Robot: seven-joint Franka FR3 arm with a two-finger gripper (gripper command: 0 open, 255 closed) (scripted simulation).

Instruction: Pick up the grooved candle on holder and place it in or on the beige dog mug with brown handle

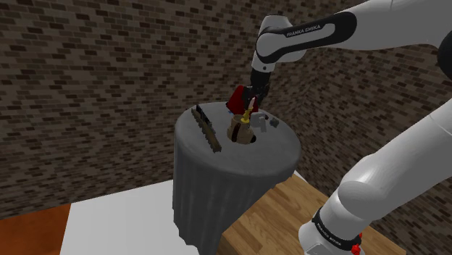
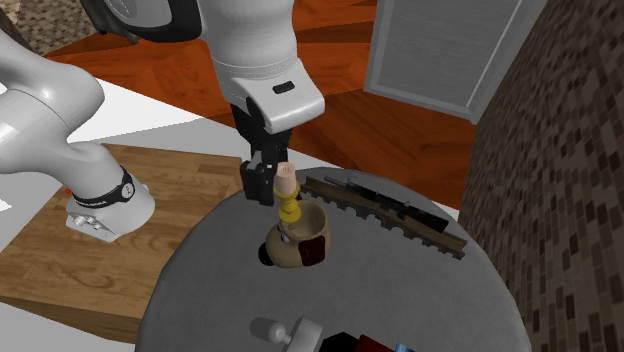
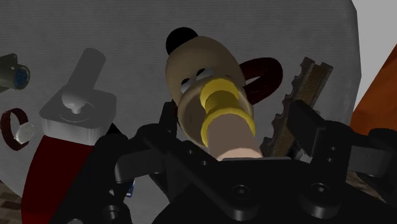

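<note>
The beige dog mug (image 2: pixel 303 243) with a dark brown handle (image 3: pixel 262 71) stands in the middle of a round grey table (image 2: pixel 430 300). The candle (image 2: pixel 286 192), a pale beige stem on a yellow ringed holder (image 3: pixel 219 102), has its holder end over the mug's rim on the eyes' side, leaning a little. My black gripper (image 2: pixel 268 186) hangs right over the mug around the candle's upper end. In the wrist view the fingers (image 3: pixel 170 121) stand apart on either side of the candle (image 3: pixel 232 137), with a gap showing at the finger on the toothed strip's side. The shoulder view has the mug (image 1: pixel 243 135) beneath the gripper (image 1: pixel 253 98).
A long dark toothed strip (image 2: pixel 395 215) lies on the table beyond the mug. A grey-white knobbed block (image 3: pixel 79 105), a red object (image 3: pixel 48 168) and a small ring (image 3: pixel 16 127) lie on the mug's other side. The table edge drops to wooden floor (image 1: pixel 282 210).
</note>
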